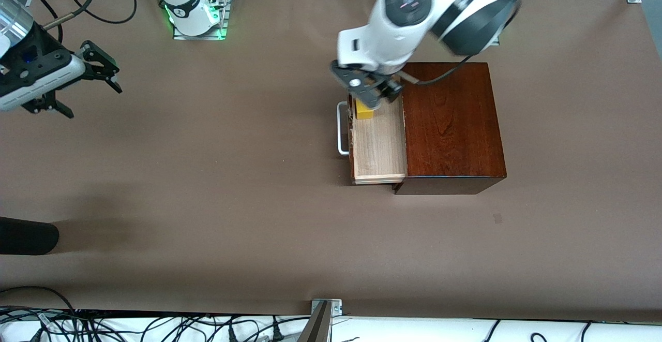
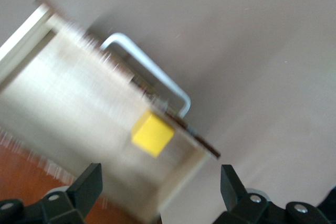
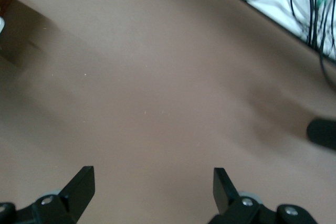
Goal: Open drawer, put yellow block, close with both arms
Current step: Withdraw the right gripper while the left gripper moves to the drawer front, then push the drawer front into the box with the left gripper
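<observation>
The drawer [image 1: 377, 148] stands pulled out of the dark mahogany box [image 1: 451, 124], its white bar handle [image 1: 341, 129] toward the right arm's end of the table. The yellow block [image 1: 364, 111] lies in the pale tray, in the corner by the drawer front that is farther from the front camera. It also shows in the left wrist view [image 2: 152, 134], free of the fingers. My left gripper [image 1: 368, 89] is open and empty just above that corner of the drawer. My right gripper [image 1: 106, 70] is open and empty, moving high over bare table at the right arm's end.
The brown table [image 1: 207, 187] spreads wide around the box. A black rounded object [image 1: 28, 236] lies at the table edge near the right arm's end, also in the right wrist view [image 3: 323, 132]. Cables hang along the edge nearest the front camera.
</observation>
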### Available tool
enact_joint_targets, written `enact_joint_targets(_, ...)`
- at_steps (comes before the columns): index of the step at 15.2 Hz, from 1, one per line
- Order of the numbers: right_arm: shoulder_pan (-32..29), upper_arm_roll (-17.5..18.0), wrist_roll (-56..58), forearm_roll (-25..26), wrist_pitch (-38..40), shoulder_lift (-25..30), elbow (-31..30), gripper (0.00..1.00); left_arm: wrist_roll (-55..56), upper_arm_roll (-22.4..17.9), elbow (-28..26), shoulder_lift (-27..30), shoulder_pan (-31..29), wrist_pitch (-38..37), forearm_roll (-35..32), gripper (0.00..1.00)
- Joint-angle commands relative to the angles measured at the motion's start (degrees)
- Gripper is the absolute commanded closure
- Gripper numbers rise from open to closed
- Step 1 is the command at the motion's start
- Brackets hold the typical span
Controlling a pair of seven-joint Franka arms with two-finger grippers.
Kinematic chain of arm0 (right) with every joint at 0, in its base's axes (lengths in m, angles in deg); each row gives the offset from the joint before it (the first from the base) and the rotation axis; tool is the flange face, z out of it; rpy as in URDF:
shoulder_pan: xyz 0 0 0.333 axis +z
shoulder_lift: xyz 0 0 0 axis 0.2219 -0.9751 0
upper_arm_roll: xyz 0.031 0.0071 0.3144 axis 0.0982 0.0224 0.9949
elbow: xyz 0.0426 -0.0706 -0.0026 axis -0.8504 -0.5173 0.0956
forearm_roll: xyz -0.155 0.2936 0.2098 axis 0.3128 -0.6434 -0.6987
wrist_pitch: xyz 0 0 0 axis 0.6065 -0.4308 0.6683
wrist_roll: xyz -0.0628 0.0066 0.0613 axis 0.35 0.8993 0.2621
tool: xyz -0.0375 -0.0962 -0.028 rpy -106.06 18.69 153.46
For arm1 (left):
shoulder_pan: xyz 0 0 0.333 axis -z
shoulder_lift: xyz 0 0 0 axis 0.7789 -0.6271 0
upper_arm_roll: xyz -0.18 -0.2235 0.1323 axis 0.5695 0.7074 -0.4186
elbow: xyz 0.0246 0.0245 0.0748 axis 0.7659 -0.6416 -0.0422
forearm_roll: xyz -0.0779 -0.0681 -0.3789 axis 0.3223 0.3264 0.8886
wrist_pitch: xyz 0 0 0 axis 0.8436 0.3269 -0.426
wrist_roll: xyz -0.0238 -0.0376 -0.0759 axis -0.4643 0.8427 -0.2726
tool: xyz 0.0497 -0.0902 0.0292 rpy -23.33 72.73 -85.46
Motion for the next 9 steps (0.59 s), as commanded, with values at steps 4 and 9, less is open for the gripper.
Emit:
enact_joint_targets(4,0.0,-5.3,-5.6,-1.0,0.0,3.1,-5.0,0.00,-14.8,-0.2,2.5,-8.8,7.1,8.8,-8.6,0.00)
enact_joint_targets(9,0.0,-5.4,-11.5,-0.5,2.0,3.2,-4.9,0.00,-30.3,-0.1,2.4,-14.7,7.6,15.1,-12.7,0.00)
